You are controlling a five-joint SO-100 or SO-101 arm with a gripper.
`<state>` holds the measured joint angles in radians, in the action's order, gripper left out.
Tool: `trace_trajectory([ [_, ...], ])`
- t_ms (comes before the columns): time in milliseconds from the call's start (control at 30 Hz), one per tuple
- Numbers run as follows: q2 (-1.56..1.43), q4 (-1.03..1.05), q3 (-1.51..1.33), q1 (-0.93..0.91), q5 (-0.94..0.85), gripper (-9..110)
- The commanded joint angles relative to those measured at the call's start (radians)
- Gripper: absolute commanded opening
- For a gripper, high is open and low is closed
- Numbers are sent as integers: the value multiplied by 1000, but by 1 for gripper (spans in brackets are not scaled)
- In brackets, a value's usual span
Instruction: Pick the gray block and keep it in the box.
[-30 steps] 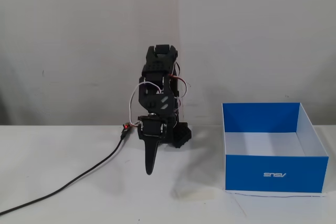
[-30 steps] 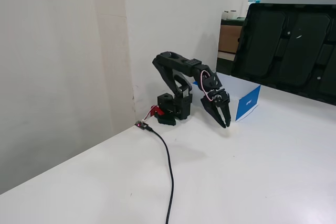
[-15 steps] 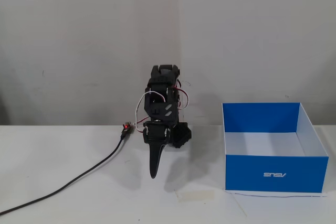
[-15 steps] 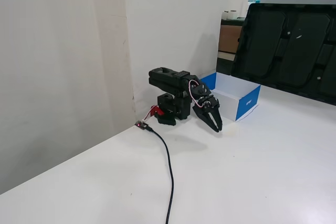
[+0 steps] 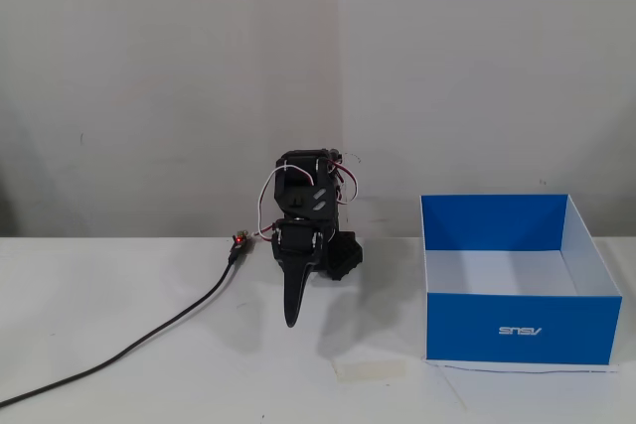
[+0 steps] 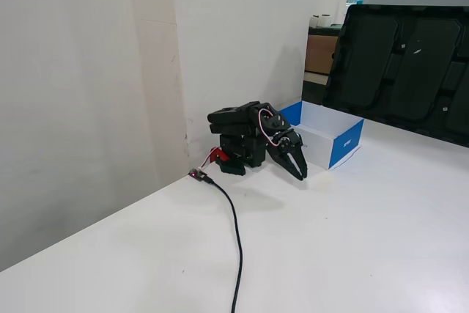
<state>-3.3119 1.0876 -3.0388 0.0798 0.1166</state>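
The arm is folded low by its base, its hand (image 6: 298, 168) nearly closed and empty, pointing down at the counter (image 6: 352, 240) left of the box (image 5: 519, 328), probably resting, as no block shows.

My arm is a small matte black plastic robot arm (image 5: 306, 208) with blocky segments. I see thin white and red looped wires (image 5: 266, 208) near its wrist. Its black two-finger gripper (image 6: 300, 171) has long, pointed fingers (image 5: 292, 303).

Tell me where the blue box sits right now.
The box stands on the white table at the right of a fixed view, right of the folded arm's gripper. In the other fixed view it lies just behind the gripper.
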Motion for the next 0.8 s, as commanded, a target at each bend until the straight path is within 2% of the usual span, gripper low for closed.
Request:
trace_trajectory([
  [0, -117, 6, -8, -8, 3, 0],
  [767, -117, 6, -8, -9, 6, 0],
])
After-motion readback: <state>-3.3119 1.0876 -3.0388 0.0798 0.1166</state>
